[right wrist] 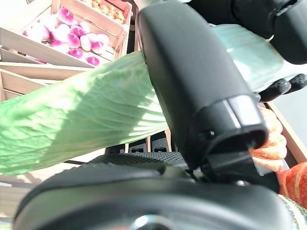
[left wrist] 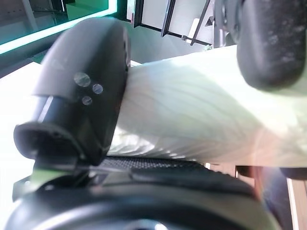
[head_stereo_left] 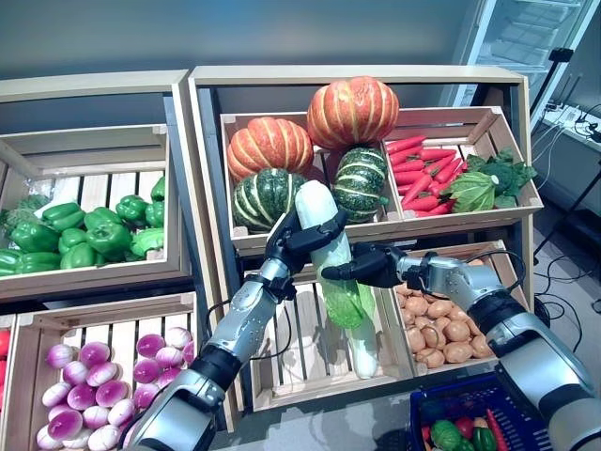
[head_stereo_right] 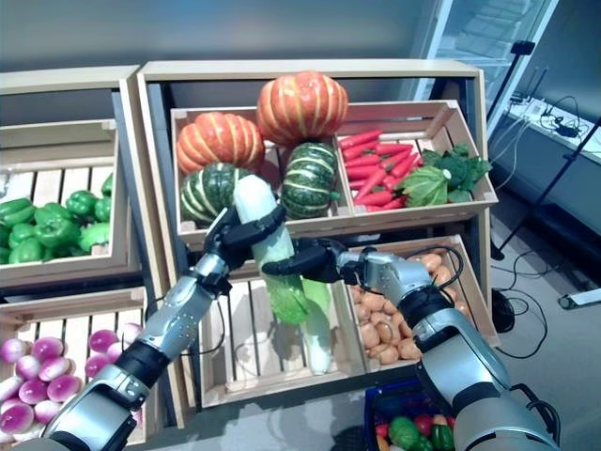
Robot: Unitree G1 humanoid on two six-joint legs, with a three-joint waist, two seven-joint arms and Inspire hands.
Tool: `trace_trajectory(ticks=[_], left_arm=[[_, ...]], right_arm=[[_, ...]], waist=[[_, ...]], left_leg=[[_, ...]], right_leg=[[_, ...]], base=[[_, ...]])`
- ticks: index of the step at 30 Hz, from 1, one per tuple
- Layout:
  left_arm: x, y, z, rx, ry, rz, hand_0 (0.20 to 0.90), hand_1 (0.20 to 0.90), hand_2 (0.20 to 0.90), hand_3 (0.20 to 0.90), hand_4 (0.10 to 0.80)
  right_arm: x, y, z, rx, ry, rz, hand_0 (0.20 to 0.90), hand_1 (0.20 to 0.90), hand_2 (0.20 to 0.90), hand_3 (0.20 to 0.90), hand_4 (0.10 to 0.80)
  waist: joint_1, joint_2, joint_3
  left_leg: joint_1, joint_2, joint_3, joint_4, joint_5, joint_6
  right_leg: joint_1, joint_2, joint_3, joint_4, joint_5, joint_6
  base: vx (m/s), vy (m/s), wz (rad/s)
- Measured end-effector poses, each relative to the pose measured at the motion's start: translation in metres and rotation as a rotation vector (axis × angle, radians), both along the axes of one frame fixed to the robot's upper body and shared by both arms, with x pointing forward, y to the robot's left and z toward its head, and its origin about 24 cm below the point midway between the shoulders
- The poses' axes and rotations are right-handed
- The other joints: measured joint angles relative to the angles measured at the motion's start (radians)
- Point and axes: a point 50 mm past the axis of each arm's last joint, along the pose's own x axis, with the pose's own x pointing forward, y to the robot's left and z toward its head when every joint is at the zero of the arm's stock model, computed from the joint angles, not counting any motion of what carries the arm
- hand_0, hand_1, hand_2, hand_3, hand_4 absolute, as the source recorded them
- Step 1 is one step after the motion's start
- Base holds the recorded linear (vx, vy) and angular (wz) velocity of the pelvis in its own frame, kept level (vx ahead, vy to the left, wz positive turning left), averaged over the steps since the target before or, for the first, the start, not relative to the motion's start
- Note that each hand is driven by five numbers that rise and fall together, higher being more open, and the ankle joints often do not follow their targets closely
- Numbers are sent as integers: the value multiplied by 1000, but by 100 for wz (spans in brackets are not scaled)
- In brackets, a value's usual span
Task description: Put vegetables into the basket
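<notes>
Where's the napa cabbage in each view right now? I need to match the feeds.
Left eye: napa cabbage centre, both hands on it.
Right eye: centre-left.
Left wrist: pale stalk fills frame.
Right wrist: green leaf across frame.
Shared landmark: orange pumpkin.

Wooden shelf (head_stereo_left: 357,75) — crates (head_stereo_left: 310,230) of vegetables

Pale unpainted wood crates (head_stereo_left: 310,362), glossy ribbed pumpkins (head_stereo_left: 353,112), blue plastic basket (head_stereo_left: 441,399), veined matt cabbage (head_stereo_left: 324,235)

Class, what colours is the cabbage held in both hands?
The cabbage is white, turning green at its leaves; left eye view.
</notes>
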Motion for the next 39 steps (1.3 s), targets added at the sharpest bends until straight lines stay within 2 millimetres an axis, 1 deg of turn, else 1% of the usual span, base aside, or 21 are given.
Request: trace_trajectory(ticks=[2,3,7,10,12,14,18,22,25,27,28,33,36,39], left_arm=[[0,1,0,-16,4,3,300,300,300,300,400],[0,1,0,-16,6,3,900,900,900,900,800],[1,1,-1,-12,26,-12,900,900,900,900,800],[-2,2,-3,-12,27,-42,900,900,900,900,800],[-2,6,-5,11,29,-50,900,900,900,900,800],[-3,6,-6,30,30,-61,900,900,900,900,800],[-4,8,-6,128,3,-106,900,900,900,900,800],[-5,12,-6,207,-17,-129,900,900,900,900,800],[-6,15,-6,265,-32,-154,900,900,900,900,800],[-7,15,-7,295,-37,-165,900,900,900,900,800],[-7,15,-7,307,-40,-167,900,900,900,900,800],[-9,12,-6,344,-66,-200,900,900,900,900,800],[-10,10,-5,357,-81,-215,900,900,900,900,800],[-12,8,-4,371,-94,-234,900,900,900,900,800]], right_arm=[[0,0,1,-1,-9,0,300,300,300,300,400],[0,0,1,-3,-12,0,300,300,300,300,400],[-1,-2,-1,-11,-9,-8,300,300,300,300,400],[-5,-4,-6,-10,-14,-13,300,300,300,300,400],[-7,-5,-8,-5,-7,-19,300,300,300,300,400],[-8,-7,-10,-6,-4,-25,300,300,300,300,400],[-15,-18,-14,-16,-30,-40,300,300,300,300,400],[-20,-23,-18,-27,-55,-50,300,300,300,300,400],[-25,-31,-20,-38,-67,-59,300,300,300,300,400],[-28,-34,-24,-39,-63,-65,300,300,300,300,400],[-29,-35,-25,-36,-66,-71,300,300,300,300,400],[-38,-42,-29,-28,-81,-91,300,300,300,300,400],[-45,-47,-32,-11,-90,-111,300,300,300,300,400],[-52,-52,-36,4,-95,-135,300,300,300,300,400]], waist=[[-1,0,0],[-1,0,0],[-2,0,0],[-7,0,0],[-15,0,0],[-16,0,0],[-16,1,1],[-20,3,3],[-22,4,5],[-26,4,11],[-39,4,19],[-67,5,55],[-73,5,62],[-83,5,67]], left_leg=[[0,0,0,-1,0,0],[0,0,0,-2,0,0],[-1,0,0,-3,0,0],[-1,-1,2,-7,1,0],[-1,-1,4,-11,1,-1],[1,-1,5,-14,1,-1],[4,-2,8,-20,1,-1],[4,-2,11,-21,1,0],[5,-3,21,-23,1,-1],[6,-3,32,-25,1,0],[6,-3,31,-25,1,0],[10,-4,38,-28,1,0],[12,-4,58,-32,1,0],[12,-4,62,-34,1,0]], right_leg=[[0,0,0,-1,0,0],[-1,0,0,-1,0,0],[-1,0,0,-3,0,0],[-1,1,3,-11,2,2],[-1,1,4,-15,3,2],[-2,1,4,-15,3,2],[-3,1,7,-16,3,2],[-6,1,10,-17,3,2],[-12,1,25,-18,4,3],[-20,1,37,-18,6,5],[-20,1,37,-18,6,5],[-23,1,48,-18,7,5],[-32,2,58,-18,7,5],[-36,2,61,-18,8,5]], base=[[0,0,0],[0,0,0],[0,0,0],[0,0,0],[0,0,0],[-4,8,-2],[-3,5,-1],[-6,4,-1],[-6,7,-8],[10,7,-13],[12,10,-4],[-2,9,-6],[-16,0,-11],[-8,-9,-4]])
